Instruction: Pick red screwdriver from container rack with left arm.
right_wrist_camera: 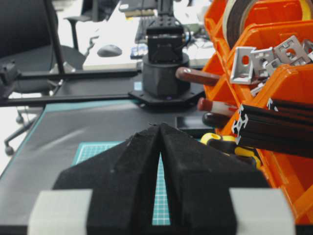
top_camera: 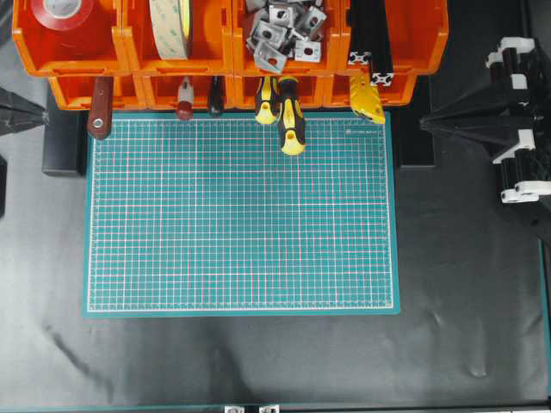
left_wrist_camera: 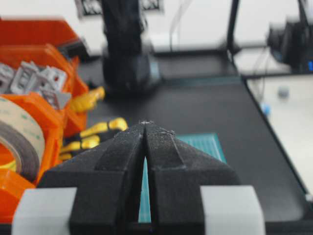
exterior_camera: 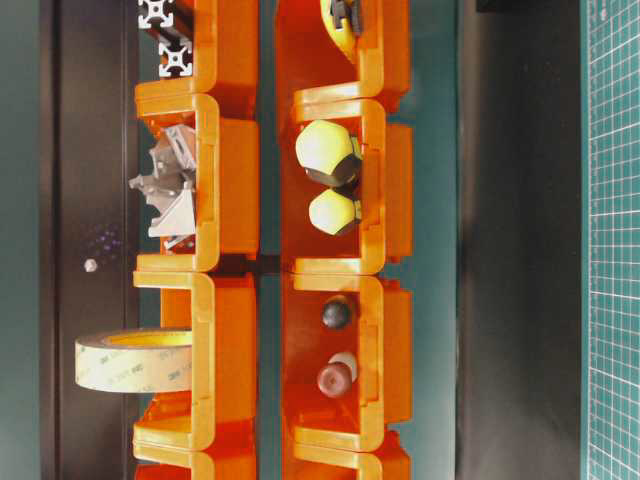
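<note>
Red screwdriver (top_camera: 184, 99) sitting in the lower row of the rack (top_camera: 228, 52), handle poking out over the top edge of the green mat (top_camera: 241, 215). Brown flat handle (top_camera: 100, 110) to its left, a black handle (top_camera: 215, 96) just to its right, nearly touching. Further right, two yellow-and-black screwdrivers (top_camera: 286, 112) spilling onto the mat, then a yellow piece (top_camera: 368, 99) by the rack's right end. Upper bins loaded: red tape (top_camera: 62, 13), a beige tape roll (top_camera: 172, 26), grey brackets (top_camera: 284, 34), black extrusions (top_camera: 370, 43). Left end effector (left_wrist_camera: 145, 125) closed, fingertips pressed together, holding nothing, moving, off the mat at the bench's left edge. Right end effector (right_wrist_camera: 160, 128) closed too, empty, parked at the right edge. Mat bare between them, both arms well apart from the rack.
</note>
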You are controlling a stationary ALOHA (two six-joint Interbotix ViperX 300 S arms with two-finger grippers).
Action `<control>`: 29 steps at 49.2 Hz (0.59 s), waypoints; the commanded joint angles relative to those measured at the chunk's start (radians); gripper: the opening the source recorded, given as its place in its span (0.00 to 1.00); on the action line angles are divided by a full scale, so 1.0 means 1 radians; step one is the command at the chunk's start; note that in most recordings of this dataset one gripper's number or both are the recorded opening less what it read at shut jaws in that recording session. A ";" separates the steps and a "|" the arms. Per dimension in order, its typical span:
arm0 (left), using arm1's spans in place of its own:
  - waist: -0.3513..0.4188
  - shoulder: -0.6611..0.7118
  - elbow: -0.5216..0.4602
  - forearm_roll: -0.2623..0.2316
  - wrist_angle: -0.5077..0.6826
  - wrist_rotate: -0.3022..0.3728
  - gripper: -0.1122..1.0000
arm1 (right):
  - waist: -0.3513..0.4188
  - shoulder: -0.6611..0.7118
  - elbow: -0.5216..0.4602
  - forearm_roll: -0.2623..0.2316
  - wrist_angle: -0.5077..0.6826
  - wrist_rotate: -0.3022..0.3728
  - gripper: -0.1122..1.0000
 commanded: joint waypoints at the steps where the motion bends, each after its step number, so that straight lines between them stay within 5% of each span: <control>1: -0.008 0.057 -0.124 0.012 0.092 0.003 0.10 | 0.002 0.003 -0.029 0.003 -0.018 0.003 0.10; 16: -0.049 0.204 -0.288 0.041 0.359 0.012 0.10 | 0.012 0.000 -0.029 0.003 -0.015 0.005 0.10; 29: -0.127 0.360 -0.399 0.141 0.538 -0.012 0.10 | 0.025 -0.014 -0.032 0.005 -0.003 0.041 0.10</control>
